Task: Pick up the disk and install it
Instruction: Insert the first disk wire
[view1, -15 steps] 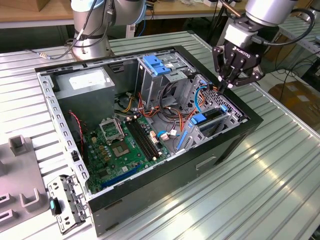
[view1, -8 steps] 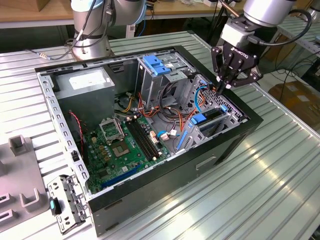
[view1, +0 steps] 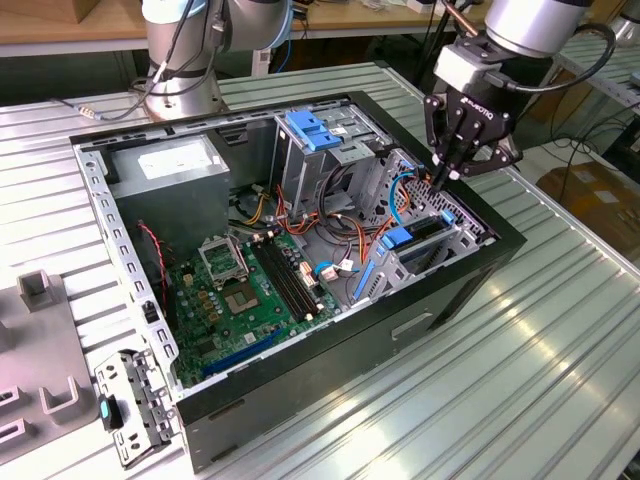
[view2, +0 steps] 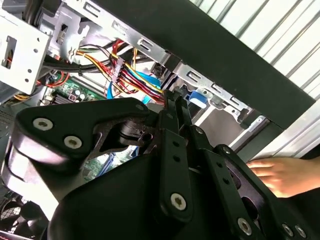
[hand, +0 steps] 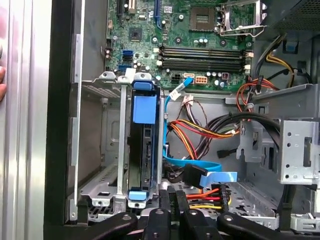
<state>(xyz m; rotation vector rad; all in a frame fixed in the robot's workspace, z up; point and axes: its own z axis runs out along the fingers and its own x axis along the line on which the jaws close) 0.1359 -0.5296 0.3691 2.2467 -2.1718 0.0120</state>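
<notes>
We're over the open computer case (view1: 300, 390), black steel shell lying on its side on the ribbed metal table (view1: 560, 380) so the interior faces up for access. Green motherboard (view1: 240, 290) sits flat on the case floor; grey power-supply box (view1: 165, 190) is in the far corner. The perforated sheet-metal drive cage (hand: 107, 150) sits by the case's front wall, and the disk (hand: 146, 150) looks already seated in it on edge, blue plastic rails (hand: 144, 107) at both ends, likely so it slides and latches without screws. Bundled red, yellow and orange power leads (hand: 200, 132) and a flat blue data cable (hand: 210, 175) lie just beside the cage. Our gripper (view1: 452, 170) hovers right above the cage with fingers pinched together, most likely on something small, tips close to the disk's end. A person's hand (view2: 280, 175) rests on the table outside the case wall.
</notes>
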